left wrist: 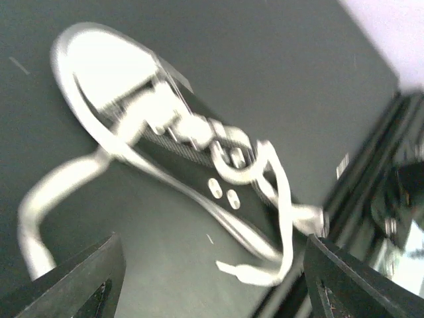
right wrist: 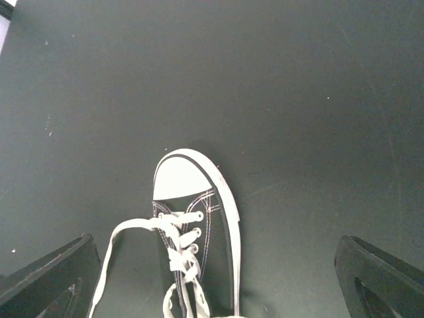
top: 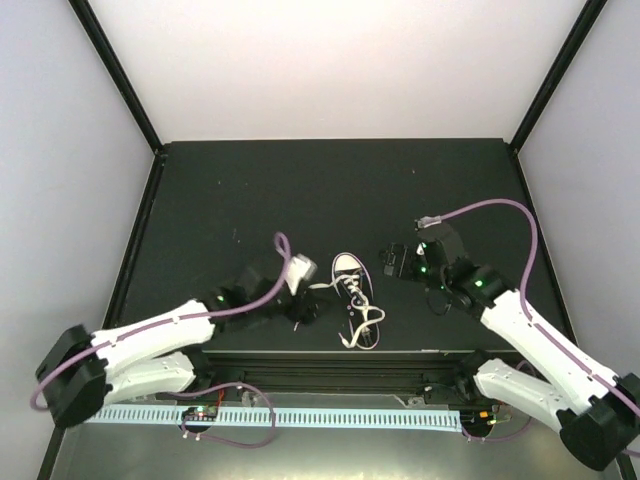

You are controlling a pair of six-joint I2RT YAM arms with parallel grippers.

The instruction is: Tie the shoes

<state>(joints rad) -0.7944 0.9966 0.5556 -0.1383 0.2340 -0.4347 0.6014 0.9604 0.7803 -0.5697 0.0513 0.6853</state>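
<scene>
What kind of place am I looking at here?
Probably a robotics lab test cell: a dark table boxed in by plain white panels, a left arm and right arm bolted at its near edge, and one sneaker between them.

The left white-shelled robot arm (top: pixel 150 340) and the right white-shelled robot arm (top: pixel 545 340) are wearing glossy plastic covers between bulky black joints. A thin purple cable (top: pixel 255 298) is running along the left arm; a second purple cable (top: pixel 495 206) is arching over the right. Small green lights (top: pixel 219 299) are glowing on both. The black left gripper (left wrist: pixel 212 240) and black right gripper (right wrist: pixel 215 238) are each showing 2 matte, wedge-shaped fingers (right wrist: pixel 53 278).
</scene>
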